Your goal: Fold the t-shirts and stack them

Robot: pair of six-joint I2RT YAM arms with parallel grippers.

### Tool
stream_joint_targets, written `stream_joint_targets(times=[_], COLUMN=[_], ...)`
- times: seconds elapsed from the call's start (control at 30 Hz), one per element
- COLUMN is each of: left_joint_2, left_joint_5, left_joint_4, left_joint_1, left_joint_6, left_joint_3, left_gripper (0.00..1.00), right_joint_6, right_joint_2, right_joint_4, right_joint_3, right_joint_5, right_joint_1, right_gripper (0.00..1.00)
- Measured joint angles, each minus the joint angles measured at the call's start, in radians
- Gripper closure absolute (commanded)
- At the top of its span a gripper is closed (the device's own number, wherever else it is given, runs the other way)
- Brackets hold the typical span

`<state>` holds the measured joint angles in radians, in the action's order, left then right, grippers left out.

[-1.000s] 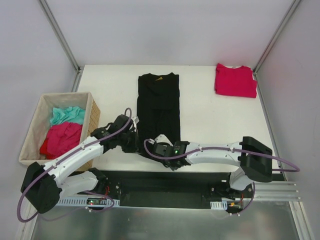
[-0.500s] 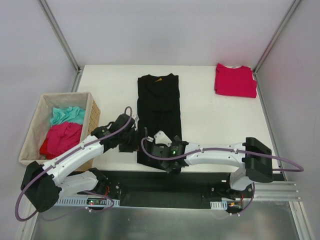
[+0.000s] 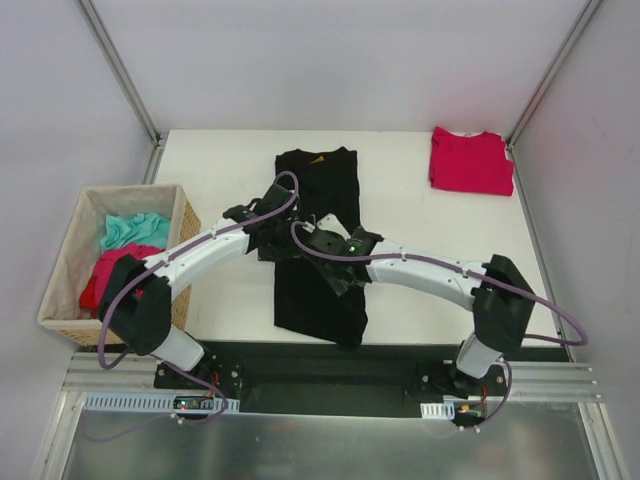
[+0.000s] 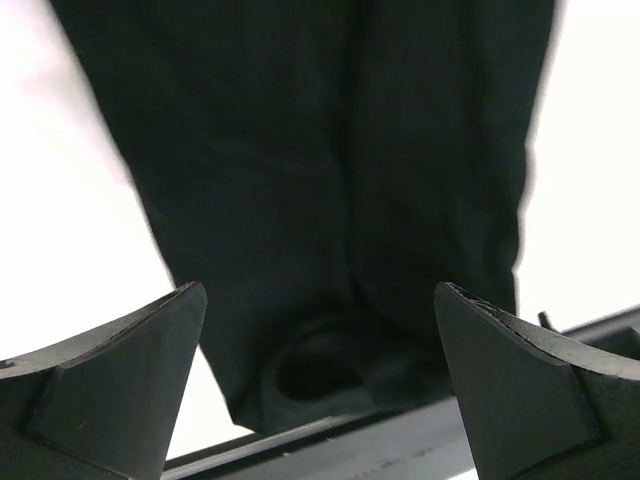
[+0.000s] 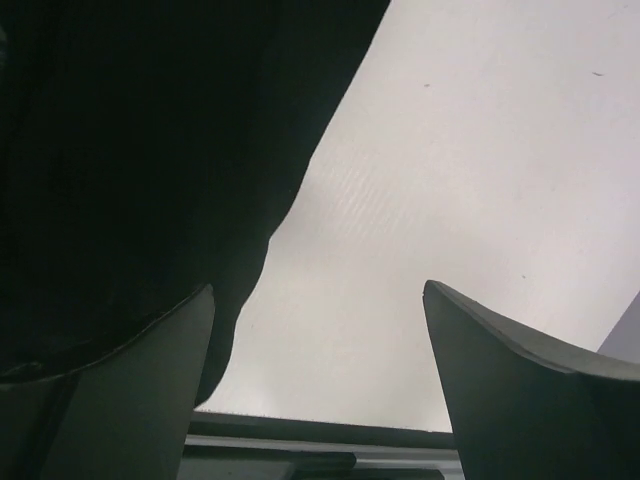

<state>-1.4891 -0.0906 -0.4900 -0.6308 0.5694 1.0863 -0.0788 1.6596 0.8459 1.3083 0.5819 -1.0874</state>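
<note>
I have both spread wide, gripping nothing: left pincer [image 4: 315, 290] directly above the black shirt [image 4: 330, 150], right pincer [image 5: 320, 288] over its edge; red shirt [image 3: 471, 162] well beyond on the surface [image 3: 430, 250]

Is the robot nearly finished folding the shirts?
Partly. The red t-shirt lies folded in the far corner. The black t-shirt is folded into a long strip; the left pincer and right pincer hang open over it, holding nothing. It still needs folding shorter and stacking with the red one.
</note>
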Motion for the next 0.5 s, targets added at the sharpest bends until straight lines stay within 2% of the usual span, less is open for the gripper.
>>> stream_joint_targets(times=[0.27,0.5], left_joint_2=[-0.137,-0.143], left_joint_5=[-0.016,-0.104], left_joint_4=[0.017,0.075], left_joint_1=[0.075,0.088], left_joint_6=[-0.008,-0.005], left_joint_3=[-0.005,-0.084], left_gripper=[0.01,0.01], right_joint_6=[0.037,0.031], right_joint_2=[0.18,0.177], right_joint_4=[-0.121,-0.199], right_joint_3=[0.0,-0.082], right_joint_5=[-0.073,-0.134], right_joint_1=[0.077,0.076], right_gripper=[0.13,0.13])
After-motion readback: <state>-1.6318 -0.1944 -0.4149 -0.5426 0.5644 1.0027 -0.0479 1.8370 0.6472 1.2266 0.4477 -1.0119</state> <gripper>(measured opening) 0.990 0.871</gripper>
